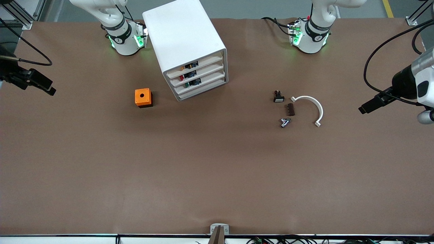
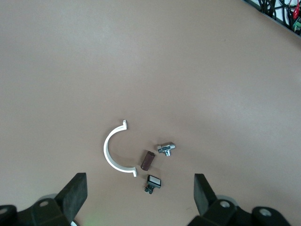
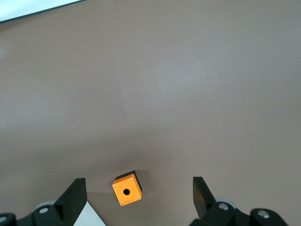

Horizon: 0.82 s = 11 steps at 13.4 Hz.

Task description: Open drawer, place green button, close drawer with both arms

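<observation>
The left arm moves, the right waits; all drawers look closed.
The green button (image 1: 196, 82) sits inside the drawer (image 1: 200, 83) near the desk's (image 1: 217, 176) top edge. Left hand (image 2: 140, 193) and right hand (image 3: 139, 193) hang spread and empty. Maybe nothing is left to do.

Matt brown table (image 1: 217, 162); glossy white plastic cabinet (image 1: 179, 34); shiny metal fitting (image 1: 284, 122).
</observation>
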Each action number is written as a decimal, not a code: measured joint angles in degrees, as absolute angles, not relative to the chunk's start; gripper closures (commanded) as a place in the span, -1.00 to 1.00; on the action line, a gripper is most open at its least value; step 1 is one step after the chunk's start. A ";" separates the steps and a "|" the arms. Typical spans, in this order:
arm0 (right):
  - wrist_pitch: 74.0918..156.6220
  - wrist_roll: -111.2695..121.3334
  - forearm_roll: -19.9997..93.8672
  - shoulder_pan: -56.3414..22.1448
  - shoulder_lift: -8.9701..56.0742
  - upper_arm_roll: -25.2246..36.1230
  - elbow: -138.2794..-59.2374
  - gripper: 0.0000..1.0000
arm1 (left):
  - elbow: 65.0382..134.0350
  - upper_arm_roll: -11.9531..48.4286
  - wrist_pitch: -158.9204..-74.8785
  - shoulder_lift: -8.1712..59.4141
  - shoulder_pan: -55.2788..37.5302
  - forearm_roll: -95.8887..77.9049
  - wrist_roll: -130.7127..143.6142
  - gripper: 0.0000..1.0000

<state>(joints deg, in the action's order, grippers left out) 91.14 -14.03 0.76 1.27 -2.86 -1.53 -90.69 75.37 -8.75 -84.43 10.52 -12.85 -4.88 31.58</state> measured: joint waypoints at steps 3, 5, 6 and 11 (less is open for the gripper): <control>91.14 -14.03 0.76 1.27 -2.86 -1.50 -90.69 -1.00 | 75.38 -5.96 -83.16 9.31 -7.99 -4.87 25.32 -0.99; 91.14 -14.03 0.76 1.27 -2.86 -1.46 -90.69 -1.00 | 75.39 -5.16 -82.49 8.79 -5.20 -4.84 20.29 -0.99; 91.14 -14.03 0.76 1.27 -2.86 -1.40 -90.69 -1.00 | 75.39 -4.28 -82.40 8.54 -3.41 -4.79 18.03 -0.99; 91.10 -13.89 0.76 1.28 -2.86 -1.14 -90.69 -1.00 | 75.49 -0.46 -81.25 6.37 1.34 -2.49 11.82 -0.99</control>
